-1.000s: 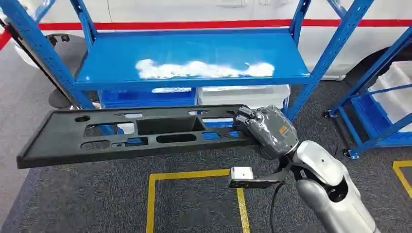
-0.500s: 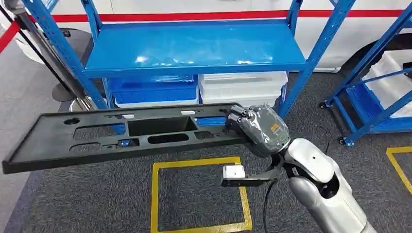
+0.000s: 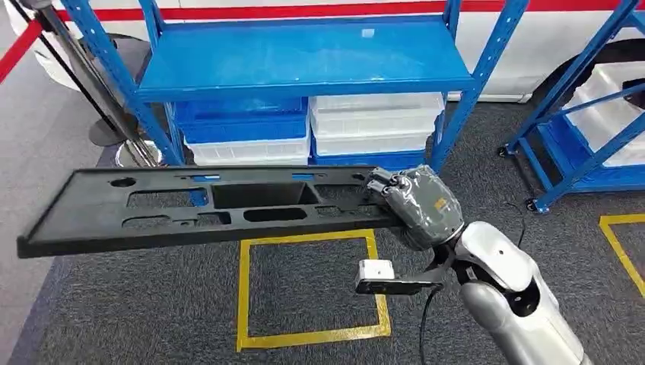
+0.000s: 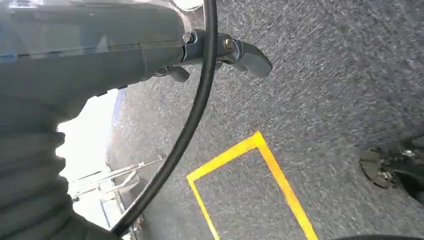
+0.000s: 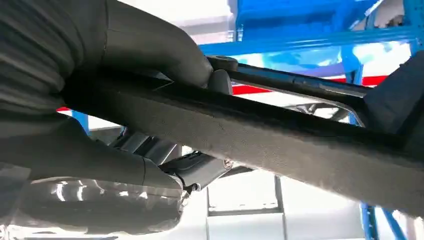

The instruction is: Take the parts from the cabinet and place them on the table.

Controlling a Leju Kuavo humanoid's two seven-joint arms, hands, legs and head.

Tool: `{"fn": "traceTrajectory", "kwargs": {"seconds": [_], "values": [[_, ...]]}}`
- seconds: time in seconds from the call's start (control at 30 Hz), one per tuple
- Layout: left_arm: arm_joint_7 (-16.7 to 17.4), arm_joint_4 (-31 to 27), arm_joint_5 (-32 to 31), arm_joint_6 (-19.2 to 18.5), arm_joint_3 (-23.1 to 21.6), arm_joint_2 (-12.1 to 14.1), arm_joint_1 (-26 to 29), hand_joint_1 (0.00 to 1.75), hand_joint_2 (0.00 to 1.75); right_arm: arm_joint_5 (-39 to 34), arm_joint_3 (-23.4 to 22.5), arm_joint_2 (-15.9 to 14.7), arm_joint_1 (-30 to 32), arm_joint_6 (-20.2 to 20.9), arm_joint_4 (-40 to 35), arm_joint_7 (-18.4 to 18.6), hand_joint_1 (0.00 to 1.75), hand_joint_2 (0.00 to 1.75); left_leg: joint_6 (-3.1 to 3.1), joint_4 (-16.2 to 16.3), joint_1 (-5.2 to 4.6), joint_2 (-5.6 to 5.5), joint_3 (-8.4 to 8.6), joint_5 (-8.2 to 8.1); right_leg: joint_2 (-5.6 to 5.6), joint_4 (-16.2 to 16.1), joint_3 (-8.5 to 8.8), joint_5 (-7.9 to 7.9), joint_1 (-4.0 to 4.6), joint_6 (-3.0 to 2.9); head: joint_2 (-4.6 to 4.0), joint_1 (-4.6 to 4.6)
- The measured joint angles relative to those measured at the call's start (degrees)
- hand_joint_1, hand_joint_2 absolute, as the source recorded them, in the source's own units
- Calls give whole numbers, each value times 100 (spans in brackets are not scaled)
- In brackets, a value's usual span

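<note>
The right hand (image 3: 414, 204) stays clamped on one end of the long black part (image 3: 198, 209), carried level over the yellow floor square (image 3: 308, 285). The rack (image 3: 304, 57) has slid farther off, so the robot is backing away; no table shows. Beyond the part's free end stands a post (image 3: 72, 57). The left hand is open and empty.

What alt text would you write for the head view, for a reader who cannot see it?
The robot's right hand holds one end of a long black plastic panel level above grey carpet with a yellow taped square. Behind stands a blue shelf rack over stacked bins.
</note>
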Motion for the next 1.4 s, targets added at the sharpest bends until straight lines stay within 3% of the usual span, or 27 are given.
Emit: {"fn": "traceTrajectory", "kwargs": {"seconds": [0.07, 0.1, 0.17, 0.23, 0.27, 0.33, 0.4, 0.43, 0.47, 0.5, 0.6, 0.63, 0.67, 0.7, 0.77, 0.8, 0.87, 0.9, 0.93, 0.97, 1.0, 1.13, 1.2, 1.27, 1.3, 1.33, 1.4], "values": [[-7, 0, 31, 0, 0, 0, 4, 0, 175, -4, -22, -2, -4, 15, 4, -17, 175, 175, 41, -7, -6, 6, -40, 60, 14, -7, -28, 93, -21, 54, 0, 2], [-22, 0, 42, 0, 0, -4, 10, 0, 175, -6, -31, -2, -1, 19, 4, -17, 175, 175, 111, -72, 30, 36, -111, 138, 41, -6, -65, 115, 8, 98, 0, 2], [-31, 0, 29, -13, 0, -4, -7, 0, 175, -6, -59, 22, 7, 26, -2, -15, 175, 175, 224, -72, 39, 78, -191, 266, 76, 374, -201, -451, -21, 128, 0, 2], [-33, 2, 20, -22, 0, 2, -4, 0, 175, -2, -72, 39, 33, 31, -2, -13, 175, 175, 252, -60, 23, 91, -329, 371, 81, 1202, -391, -1039, -54, 147, 0, 2], [-44, 2, 22, -35, 0, 11, -1, 0, 175, 4, -72, 42, 57, 31, -2, -13, 175, 175, 249, -45, 17, 93, -422, 428, 81, 1594, -464, -1193, -64, 155, 0, 2], [-55, 2, 42, -55, 0, 18, -5, 0, 175, 24, -72, 42, 94, 31, -2, 2, 175, 175, 241, -9, 16, 93, -563, 500, 80, 1675, -324, -1056, -70, 149, 0, 2], [-57, 2, 66, -66, 0, 20, -1, 0, 175, 57, -72, 42, 114, 31, -2, 40, 175, 175, 221, 25, 5, 91, -687, 577, 79, 898, 292, -666, -62, 87, 0, 2], [-57, 2, 85, -66, 0, 20, -1, 0, 175, 129, -70, 42, 114, 31, -2, 61, 175, 175, 206, 36, -2, 88, -718, 620, 79, 385, 658, -587, -44, 27, 0, 2], [-59, 2, 90, -66, 0, 15, -2, 0, 175, 186, -57, 42, 113, 28, -2, 85, 175, 175, 173, 35, -13, 89, -763, 658, 61, 68, 838, -731, -2, -30, 0, 2], [-61, 2, 90, -66, 0, 15, 5, 0, 175, 219, -50, 42, 123, 28, -2, 103, 175, 175, 137, 33, 3, 92, -782, 717, 65, -85, 882, -731, 14, -27, 0, 2], [-61, 2, 96, -66, 0, 17, 33, 0, 175, 251, -33, 42, 150, 28, 4, 112, 175, 175, 20, -74, 18, 87, -827, 904, 71, -173, 788, -577, 56, -79, 0, 0], [-59, 2, 96, -66, 0, 26, 36, 0, 175, 262, -22, 42, 151, 28, 15, 112, 175, 175, 0, -36, 30, 71, -870, 800, 16, -255, 760, -484, -26, -103, 0, 0], [-59, 2, 96, -66, 0, 24, 46, 0, 175, 280, -7, 42, 163, 28, 22, 112, 175, 175, -46, 86, 18, 81, -929, 525, 20, -278, 701, -411, -20, -139, 0, 2], [-59, 2, 96, -55, 0, 24, 50, 0, 175, 306, 0, 26, 177, 26, 28, 112, 175, 175, -77, 441, 38, 84, -1003, 112, 2, -274, 619, -352, -19, -208, 0, 0], [-57, 2, 72, -15, 0, 13, 49, 0, 175, 363, 22, 22, 246, 15, 44, 120, 175, 175, -131, 1262, 54, 87, -1117, -463, -10, -250, 458, -227, -8, -195, 0, 2], [-55, 2, 68, 17, 0, 0, 47, 0, 175, 391, 22, 20, 288, 15, 48, 125, 175, 175, -151, 1560, 55, 88, -1128, -487, -19, -227, 363, -169, -7, -189, 0, 0], [-90, 2, 92, -11, 0, -35, 50, 0, 175, 428, 24, 22, 372, 9, 48, 138, 175, 175, -182, 1580, 66, 88, -898, -62, -32, -149, 141, -61, -21, -159, 0, 2], [-158, 2, 107, -64, 0, -50, 54, 0, 175, 442, 24, 20, 402, 2, 46, 136, 175, 175, -187, 1330, 73, 88, -657, 169, -30, -99, 26, -11, -31, -137, 0, 0], [-210, 2, 116, -118, 0, -61, 49, 0, 175, 444, 24, 20, 421, 0, 46, 138, 175, 175, -185, 875, 79, 84, -290, 255, -22, -33, -91, 47, -41, -107, 0, 0], [-234, 2, 122, -138, 0, -87, 40, 0, 175, 446, 24, 20, 430, -2, 42, 138, 175, 175, -174, 354, 86, 43, 50, -18, -12, 25, -165, 88, -37, -72, 0, 0], [-254, 2, 122, -153, 0, -94, 47, 0, 175, 452, 24, 20, 436, -7, 33, 147, 175, 175, -113, -185, 40, 22, 355, -233, 0, 70, -205, 130, -22, -34, 0, 2], [-260, 2, 122, -173, 0, -166, 72, 0, 175, 452, 24, 22, 467, -31, 33, 155, 175, 175, 95, -126, 67, 56, 176, -13, 39, -24, -226, 339, -34, 96, 0, 2], [-260, 2, 120, -184, 2, -177, 62, 0, 175, 450, 24, 62, 478, -31, 33, 155, 175, 175, 180, -126, 60, 92, 2, 119, 63, 369, -368, -355, -67, 105, 0, 4], [-186, 2, 17, -228, 0, -177, 61, 0, 175, 417, 24, 70, 491, -31, 33, 155, 175, 175, 213, -123, 54, 116, -180, 270, 62, 1207, -524, -994, -76, 127, 0, 4], [-112, 2, -87, -267, 0, -177, 63, 0, 175, 404, 24, 70, 500, -31, 33, 153, 175, 175, 218, -118, 51, 149, -261, 333, 62, 1542, -570, -1062, -77, 136, 0, 2], [-85, 2, -142, -273, 0, -177, 70, 0, 175, 396, 24, 70, 515, -31, 33, 153, 175, 175, 215, -110, 48, 177, -364, 405, 62, 1836, -578, -899, -82, 145, 0, 4], [-40, 2, -166, -258, 0, -181, 75, 0, 175, 387, 24, 70, 563, -31, 35, 153, 175, 175, 191, -81, 46, 249, -547, 515, 47, 1715, -297, -319, -86, 134, 0, 4]]}}
